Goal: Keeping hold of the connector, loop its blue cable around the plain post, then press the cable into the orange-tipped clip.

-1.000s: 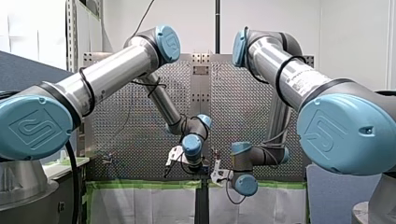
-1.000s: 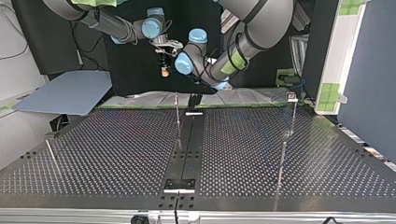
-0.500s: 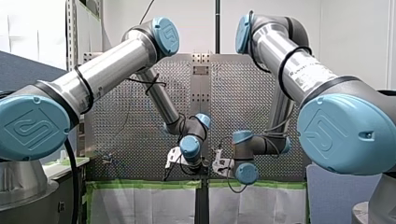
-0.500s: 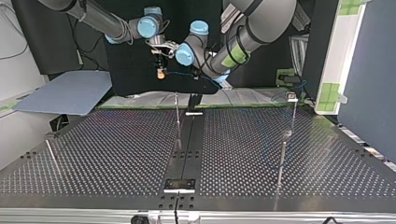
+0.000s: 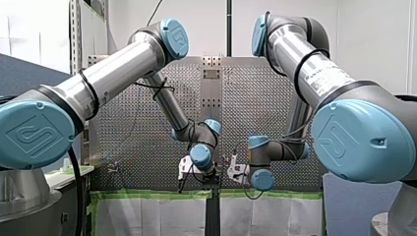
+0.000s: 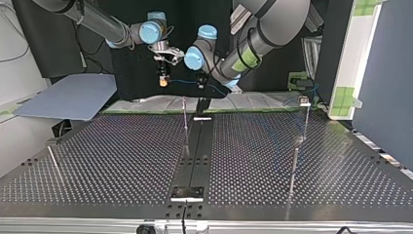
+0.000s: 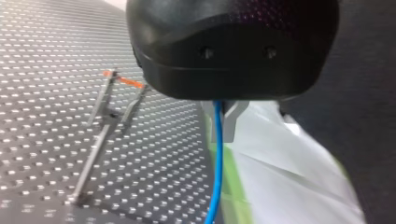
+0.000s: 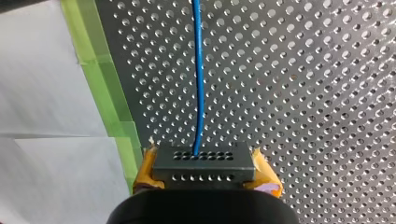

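In the right wrist view my right gripper [image 8: 205, 179] has its yellow pads [image 8: 145, 173] shut on a dark connector [image 8: 203, 163] with rows of holes. Its blue cable [image 8: 199, 74] runs straight ahead over the perforated table. My left gripper [image 7: 224, 122] has its metal fingers shut on the blue cable [image 7: 216, 158], which hangs down past them. An orange-tipped clip [image 7: 123, 82] stands on the table ahead of it, off to one side. In the top view my right gripper [image 6: 163, 81] and left gripper [image 6: 200, 82] hang close together above the table's far edge, the cable [image 6: 182, 81] stretched between them.
Thin metal posts stand on the table [image 6: 122, 161]: one [image 6: 185, 122] near the middle rail [image 6: 195, 151], one [image 6: 293, 168] at the top view's right, one [image 6: 53, 163] at its left. Green tape [image 8: 109, 93] edges the table.
In the top view my right gripper has shifted left a little. My right gripper has drawn away from the left, and the cable between them now shows as a level line.
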Controlling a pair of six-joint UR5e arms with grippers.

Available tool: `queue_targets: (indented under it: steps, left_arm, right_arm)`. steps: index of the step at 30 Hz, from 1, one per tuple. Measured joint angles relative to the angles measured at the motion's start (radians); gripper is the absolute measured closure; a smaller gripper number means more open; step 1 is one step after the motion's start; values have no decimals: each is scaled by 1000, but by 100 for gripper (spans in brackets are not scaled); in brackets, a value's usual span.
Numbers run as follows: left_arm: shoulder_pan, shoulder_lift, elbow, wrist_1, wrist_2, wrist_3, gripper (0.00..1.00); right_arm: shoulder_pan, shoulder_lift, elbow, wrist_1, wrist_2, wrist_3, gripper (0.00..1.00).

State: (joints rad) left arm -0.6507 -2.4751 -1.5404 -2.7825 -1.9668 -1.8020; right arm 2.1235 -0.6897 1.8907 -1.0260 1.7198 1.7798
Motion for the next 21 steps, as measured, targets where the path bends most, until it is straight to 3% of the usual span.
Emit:
queue_targets:
  steps: [8, 21]
  left_arm:
    - [11, -2, 30, 67, 8, -22, 100]
    - [26, -3, 74, 60, 15, -32, 100]
  right_arm:
    - [-26, 0, -15, 6, -2, -2, 100]
    - [-60, 0, -34, 11, -10, -10, 100]
